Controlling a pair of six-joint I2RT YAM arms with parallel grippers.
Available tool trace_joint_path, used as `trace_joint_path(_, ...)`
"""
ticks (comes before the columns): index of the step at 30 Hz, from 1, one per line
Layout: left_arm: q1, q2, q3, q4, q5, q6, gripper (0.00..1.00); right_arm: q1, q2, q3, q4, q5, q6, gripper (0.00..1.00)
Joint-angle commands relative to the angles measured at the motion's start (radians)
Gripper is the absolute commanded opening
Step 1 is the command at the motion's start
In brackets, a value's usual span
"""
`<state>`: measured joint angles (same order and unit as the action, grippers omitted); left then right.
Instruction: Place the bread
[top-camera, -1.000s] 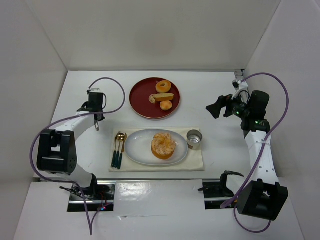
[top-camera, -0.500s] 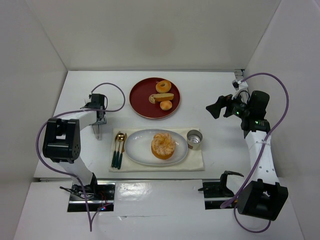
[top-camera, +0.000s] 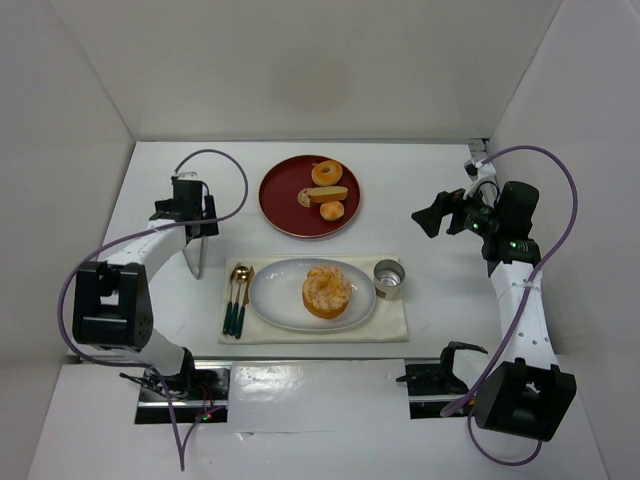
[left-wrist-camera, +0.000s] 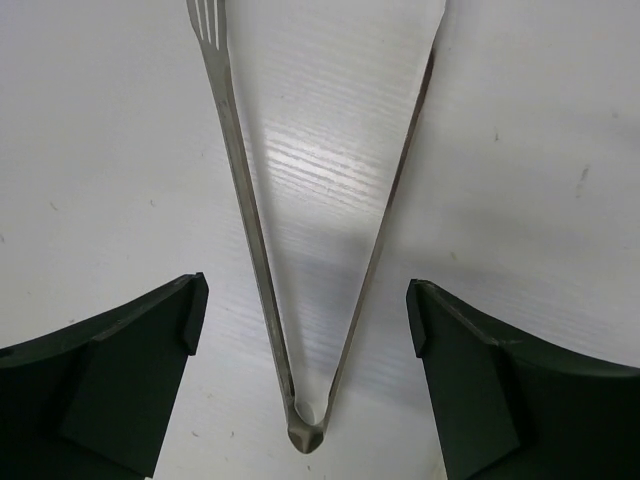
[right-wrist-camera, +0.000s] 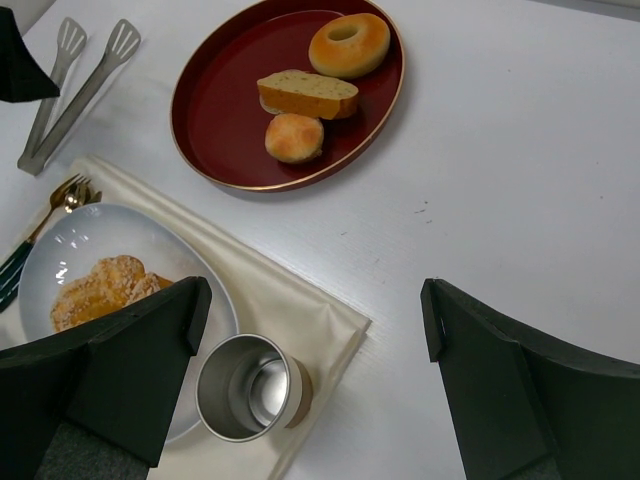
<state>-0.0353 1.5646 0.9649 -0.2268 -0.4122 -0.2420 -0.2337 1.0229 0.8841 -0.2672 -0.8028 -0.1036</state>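
Bread (top-camera: 327, 290): round, golden-orange with a pale lumpy top; sits on the white plate (top-camera: 270, 300), a little right of its middle, with no end effector touching it.
White plate: lies on a cream placemat (top-camera: 395, 318) at the near middle of the bench (top-camera: 440, 290).
Left end effector (left-wrist-camera: 305, 305): fingers wide apart and holding nothing; it hangs over the left side of the bench, above the tongs.
Tongs (left-wrist-camera: 246, 200): metal, lying flat on the bench in an open V; the hinged end sits between the two dark fingers, which touch neither arm.
Right end effector (right-wrist-camera: 315, 300): fingers spread, empty, held above the right side of the bench, well apart from the bread.
Metal cup (top-camera: 389, 279): upright on the placemat, just right of the white plate.
Fork and spoon (top-camera: 238, 298): side by side at the placemat's left edge.
Red plate (top-camera: 285, 190): far of the placemat; holds a ring doughnut (top-camera: 326, 173), a bread slice (top-camera: 328, 194) and a small bun (top-camera: 332, 211).
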Motion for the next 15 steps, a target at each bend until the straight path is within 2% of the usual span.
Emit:
trace_joint_path(1, -0.015, -0.069, 0.015, 0.004, 0.015, -0.031, 1.00, -0.006, -0.017, 0.030, 0.008, -0.009, -0.015, 1.00)
trace_joint_path(6, -0.087, -0.240, 0.044, -0.020, 0.047, -0.054, 1.00, -0.006, -0.017, 0.030, 0.017, 0.049, 0.019, 1.00)
trace_joint_path(12, -0.170, -0.423, 0.022, -0.008, 0.275, -0.025, 1.00, -0.006, -0.027, 0.019, 0.082, 0.119, 0.151, 1.00)
trace_joint_path(15, -0.218, -0.500, -0.014, 0.023, 0.364, 0.003, 1.00, -0.006, 0.005, 0.065, 0.039, 0.149, 0.196, 1.00)
